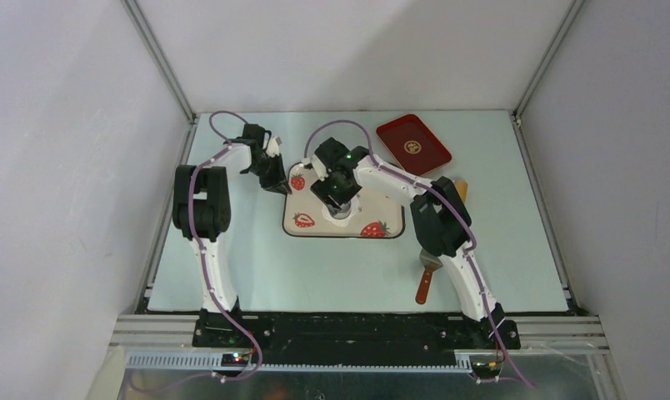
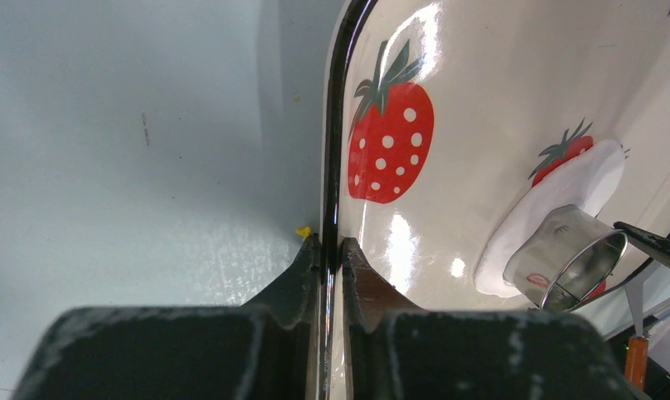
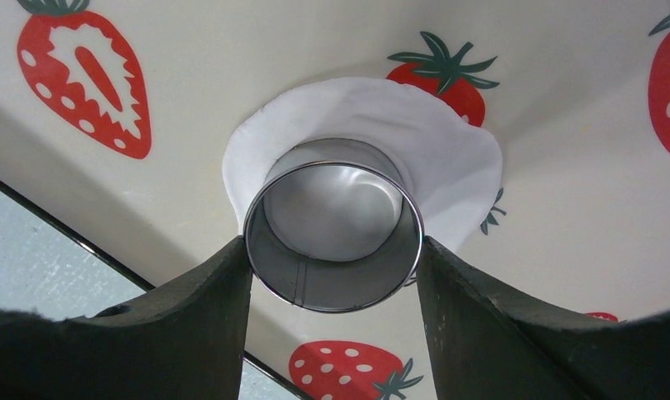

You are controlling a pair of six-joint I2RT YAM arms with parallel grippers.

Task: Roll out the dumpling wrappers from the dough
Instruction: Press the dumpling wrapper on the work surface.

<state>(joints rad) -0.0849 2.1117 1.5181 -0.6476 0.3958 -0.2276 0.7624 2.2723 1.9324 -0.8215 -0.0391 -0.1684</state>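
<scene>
Dough (image 3: 448, 137): one flat white piece, uneven edge, lying on tray (image 3: 232, 50), mid tray toward near edge, partly over a printed strawberry. Thin and wrapper-like, not a ball. No 2nd piece seen.

Cup (image 3: 315, 287): silvery, mouth up, base down on dough, off-centre on it. Pressed in or just resting: can't tell.

R gripper (image 3: 333, 250): fingers spread wide, one each side of cup wall, both touching it, i.e. gripping cup.

L gripper (image 2: 332, 250): fingers nearly closed, pinching tray's left rim, thin rim between pads. Prob. anchoring tray.

Step (judged): flattening/shaping dough into wrapper w/ cup base, R doing the work, L steadying. Well along for this piece, going by thinness.

Next move calls for:
- straight-down pressure, cup kept level
- no sideways drag; glossy tray, prob. slippery
- then shift to thicker parts of dough, or clean vertical lift
- firm L pinch throughout, to stop tray skid

Risks (judged): dough sticking to cup base and coming up w/ it; thin edge tearing or folding on lift.

Elsewhere: red tray (image 1: 412, 143) at far right, scraper (image 1: 426, 279) on table by R arm. Both well apart from dough, not touched by either gripper.
</scene>
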